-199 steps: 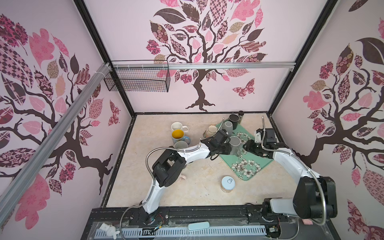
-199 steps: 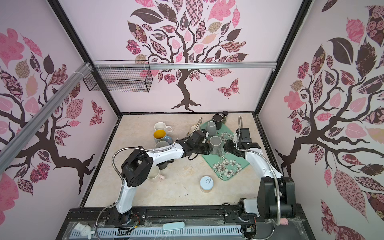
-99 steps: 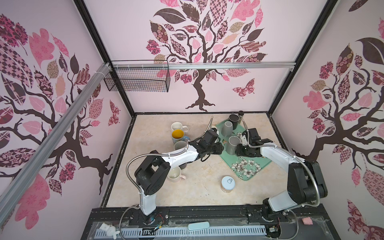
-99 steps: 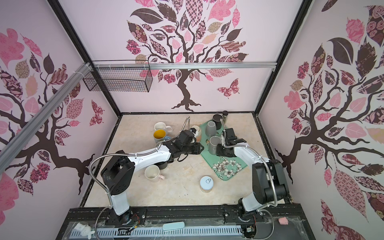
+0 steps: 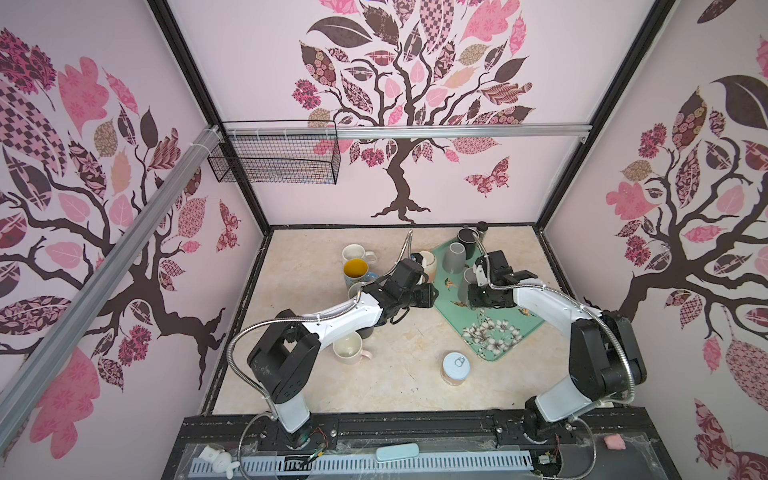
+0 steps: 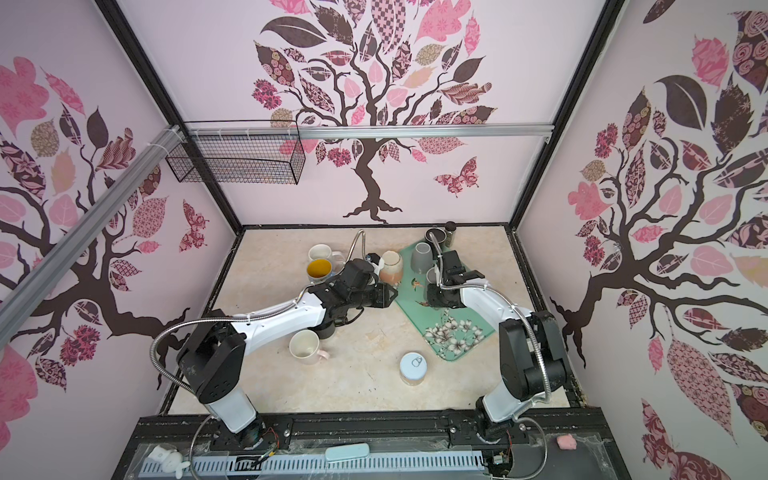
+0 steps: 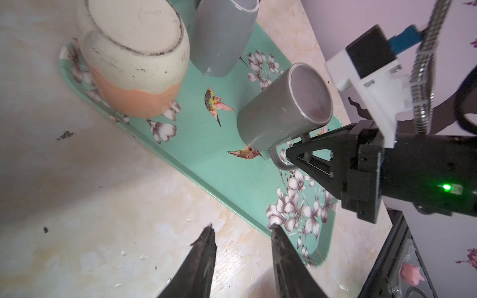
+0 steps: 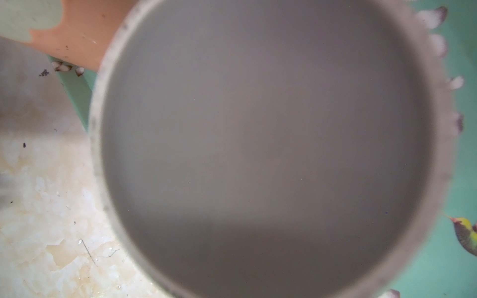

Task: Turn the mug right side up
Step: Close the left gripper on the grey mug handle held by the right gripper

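Note:
A grey mug (image 7: 281, 108) stands mouth down on the green flowered tray (image 7: 206, 154), base up. My right gripper (image 7: 286, 154) is shut on its handle, seen from the left wrist view. In both top views that gripper (image 5: 471, 291) (image 6: 430, 297) sits beside the mug (image 5: 468, 276) (image 6: 432, 276), which the wrist partly hides. The mug's base (image 8: 258, 142) fills the right wrist view and hides the fingers there. My left gripper (image 7: 242, 229) (image 5: 432, 295) hangs open and empty over the tray's near edge, apart from the mug.
On the tray also stand an upturned peach-and-cream mug (image 7: 134, 59) and an upturned tall grey cup (image 7: 222, 33). A dark mug (image 5: 467, 241) is at the back. Upright mugs (image 5: 355, 269) cluster on the left, a cream mug (image 5: 348, 348) and a tin (image 5: 456, 368) in front.
My right gripper has moved in to the grey mug and shut on its handle. The left gripper has drawn back a little from the mug and opened slightly.

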### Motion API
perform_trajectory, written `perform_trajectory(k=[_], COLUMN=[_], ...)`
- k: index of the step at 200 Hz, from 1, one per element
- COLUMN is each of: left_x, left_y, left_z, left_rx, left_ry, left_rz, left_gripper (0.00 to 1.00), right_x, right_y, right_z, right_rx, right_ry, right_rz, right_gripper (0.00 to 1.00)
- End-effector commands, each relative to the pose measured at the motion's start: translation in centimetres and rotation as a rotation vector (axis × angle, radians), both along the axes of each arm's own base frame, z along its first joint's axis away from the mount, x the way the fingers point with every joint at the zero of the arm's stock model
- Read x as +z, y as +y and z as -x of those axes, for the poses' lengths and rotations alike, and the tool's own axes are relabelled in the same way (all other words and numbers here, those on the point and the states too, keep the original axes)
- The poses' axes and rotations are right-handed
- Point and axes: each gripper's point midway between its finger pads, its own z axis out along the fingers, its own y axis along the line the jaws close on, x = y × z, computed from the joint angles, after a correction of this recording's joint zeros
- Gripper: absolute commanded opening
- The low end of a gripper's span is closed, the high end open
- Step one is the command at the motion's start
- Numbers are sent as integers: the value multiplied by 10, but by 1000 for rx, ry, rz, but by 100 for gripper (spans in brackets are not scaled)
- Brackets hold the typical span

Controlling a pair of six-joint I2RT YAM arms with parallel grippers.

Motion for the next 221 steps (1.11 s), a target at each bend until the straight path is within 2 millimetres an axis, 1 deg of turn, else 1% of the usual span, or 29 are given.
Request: perform_trajectory(k=[1, 23, 49, 69, 89, 93, 107, 120, 144, 165, 180, 205, 221], left_x=[19, 32, 29, 26, 26, 30, 30, 34, 49, 49, 47, 43, 45], left_y=[14, 27, 47, 53, 49, 47, 42, 35, 22, 15, 12, 7, 7], left_z=[1, 2, 1, 3, 5, 3, 2, -1, -8, -13, -15, -16, -20], left_rx=[10, 42, 148, 215, 255, 257, 276, 273, 230, 216, 208, 204, 205], left_ry=[-57, -18, 145, 242, 330, 333, 389, 424, 455, 487, 509, 553, 553], left_rz=[33, 128, 313, 404, 502, 540, 631, 709, 834, 893, 927, 963, 995], left_gripper=[42, 43, 45, 48, 47, 47, 48, 48, 49, 50, 50, 50, 49], right_x=[49, 77, 110, 128, 148, 151, 165, 177, 192, 199, 199, 202, 205], right_y=[10, 29, 54, 65, 76, 78, 85, 91, 106, 119, 126, 130, 133], right_z=[-14, -16, -18, -21, -23, -24, -24, -24, -21, -17, -15, -14, -13], right_rx=[-3, -10, -39, -68, -78, -81, -91, -93, -77, -62, -61, -73, -74], right_ry=[-134, -197, -262, -290, -313, -316, -335, -349, -355, -344, -334, -325, -320], right_rz=[-74, -226, -469, -612, -741, -767, -856, -917, -993, -1049, -1077, -1135, -1164], right_gripper=[0, 0, 0, 0, 0, 0, 0, 0, 0, 0, 0, 0, 0])
